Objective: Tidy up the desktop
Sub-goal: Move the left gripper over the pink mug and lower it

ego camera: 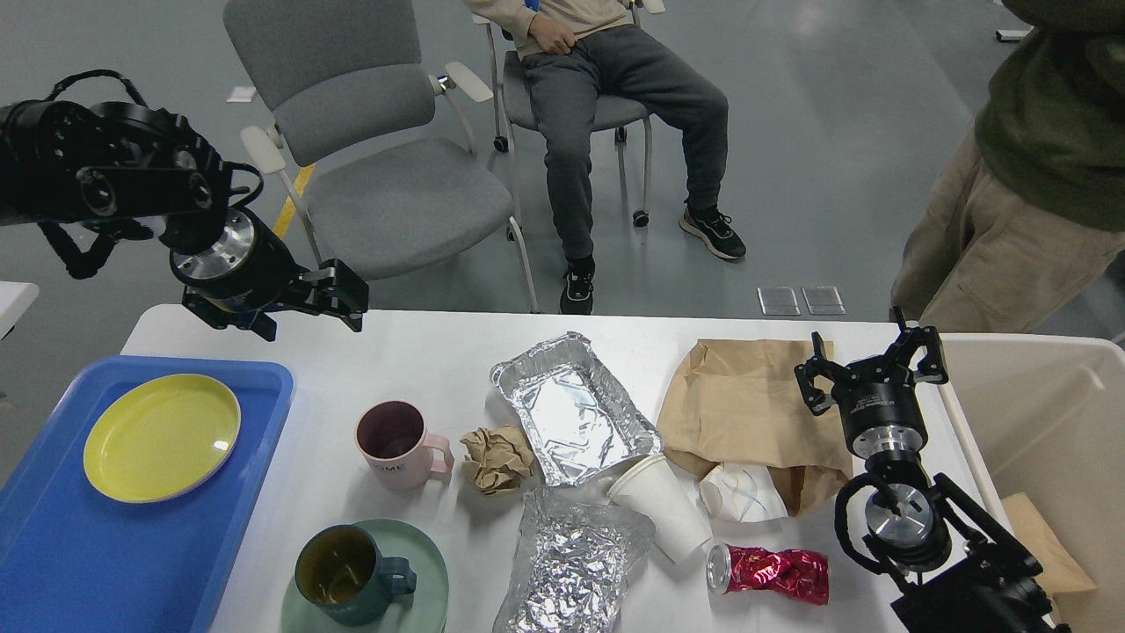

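The white desktop [422, 360] holds a pink mug [395, 444], a brown paper ball [497, 459], a foil tray [571, 409], crumpled foil [571, 563], a white paper cup [664, 505], a crushed white cup [743, 492], a red crushed can [773, 571], a brown paper bag [738, 404] and a dark mug [347, 571] on a green plate [426, 567]. My left gripper [303, 308] is open and empty, raised above the table's far left edge. My right gripper [870, 356] is open and empty above the bag's right edge.
A blue tray [105, 563] at the left holds a yellow plate [163, 435]. A beige bin [1046, 422] stands at the right. Behind the table are a grey chair [387, 193], a seated person [615, 79] and a standing person [1028, 176].
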